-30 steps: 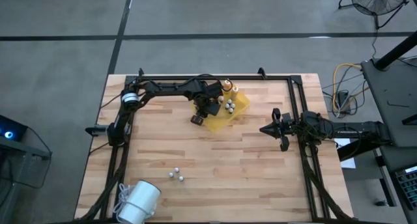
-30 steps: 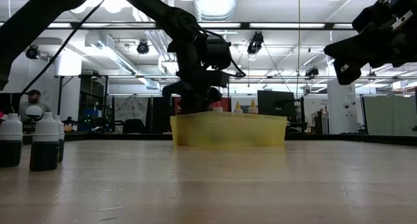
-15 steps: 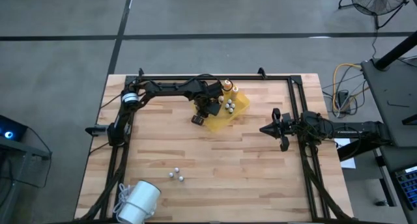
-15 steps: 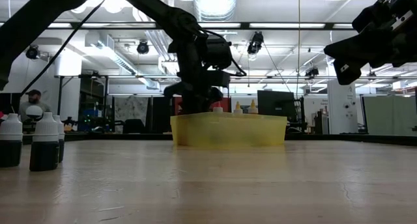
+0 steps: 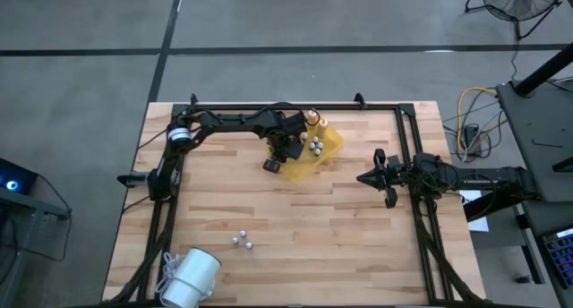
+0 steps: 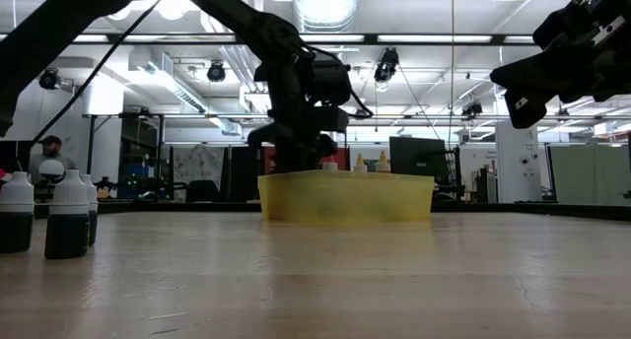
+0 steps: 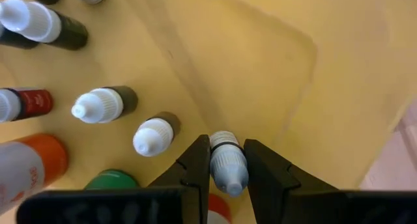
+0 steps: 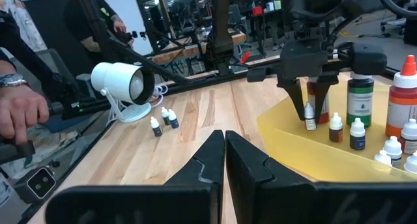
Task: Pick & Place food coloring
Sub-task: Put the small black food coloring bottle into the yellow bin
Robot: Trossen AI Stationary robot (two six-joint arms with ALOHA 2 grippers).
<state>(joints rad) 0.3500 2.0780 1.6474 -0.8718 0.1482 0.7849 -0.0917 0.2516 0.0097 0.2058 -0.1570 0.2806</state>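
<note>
- High view: the left tool (image 5: 288, 147) is over the yellow tray (image 5: 329, 148) at the far middle of the table (image 5: 295, 227), reaching in from the left side.
- Left wrist view shows it best: the two fingers (image 7: 195, 168) are clamped on a small dropper bottle (image 7: 226, 167) with a white cap, held just above the tray floor.
- More food coloring bottles stand in the tray right beside it: a dark one with a white cap (image 7: 155, 133), another with a white cap (image 7: 103, 105), a red-labelled one (image 7: 26, 103), plus bigger orange (image 7: 29, 165) and green (image 7: 112, 180) ones.
- Right wrist view shows the same grip from across the table, the held bottle (image 8: 310, 115) hanging between the left tool's fingers over the tray's near edge.
- Three more small bottles (image 5: 240, 241) are still out on the table, well apart from the tray, near the white lamp (image 5: 190, 277) at the front left corner. In the low view they stand upright at the left (image 6: 67, 216).
- The right tool (image 5: 365, 177) waits off to the right side of the table, fingers pressed together, nothing in them.
- A person's hand (image 8: 19, 113) shows at the edge of the right wrist view, beyond the table.
</note>
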